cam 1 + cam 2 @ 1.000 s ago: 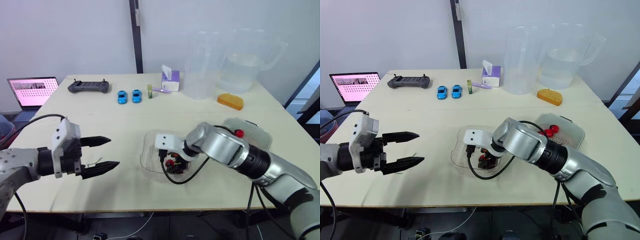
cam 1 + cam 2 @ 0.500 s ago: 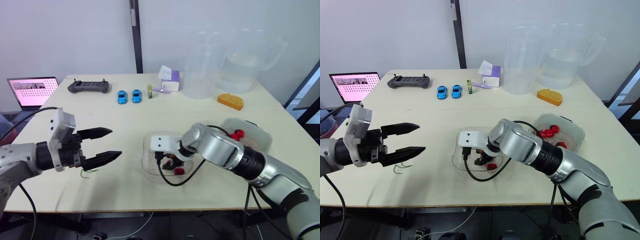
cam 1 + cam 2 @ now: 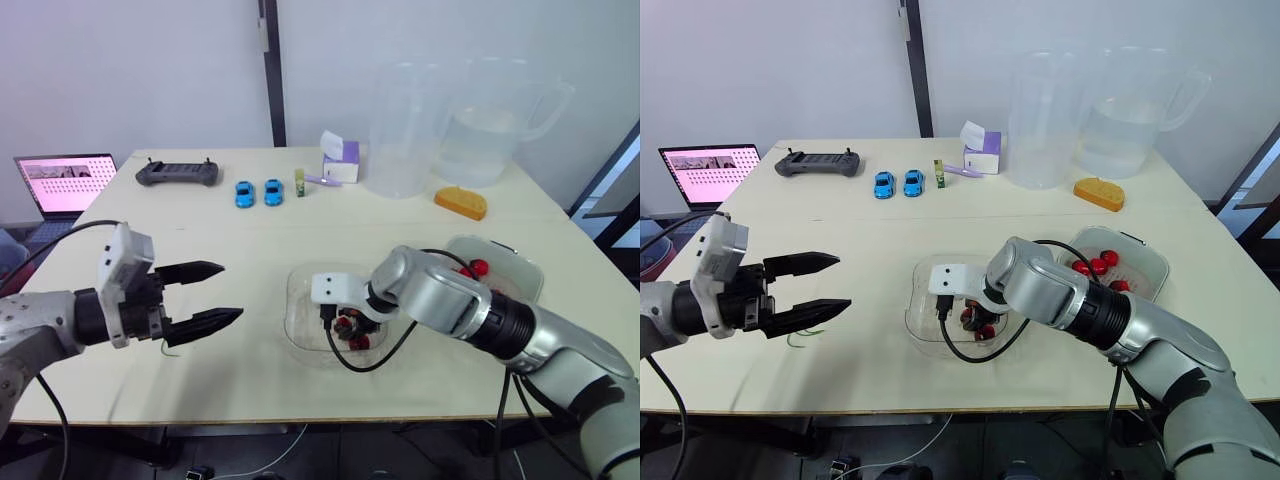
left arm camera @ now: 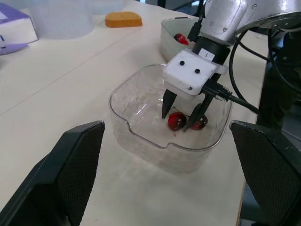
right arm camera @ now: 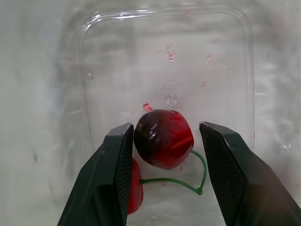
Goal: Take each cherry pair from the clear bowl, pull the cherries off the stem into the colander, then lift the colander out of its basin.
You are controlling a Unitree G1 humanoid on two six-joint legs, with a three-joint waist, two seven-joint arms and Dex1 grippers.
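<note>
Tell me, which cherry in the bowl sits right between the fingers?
The darker cherry, in the gap of the closing right gripper. Its brighter twin is half hidden behind one finger.

I read no legible text from here. Laptop screen (image 3: pixel 65 180): pink rows, too small to make out. Purple box (image 3: pixel 342 160): faint marks on its face, unreadable.

The two head eyes look forward and down over the pale rectangular table (image 3: pixel 250 250) from its near edge. The left wrist camera faces the clear square plastic bowl (image 4: pixel 155 150) from nearby; the right wrist camera looks straight into it, very close. All views share that bowl.
</note>
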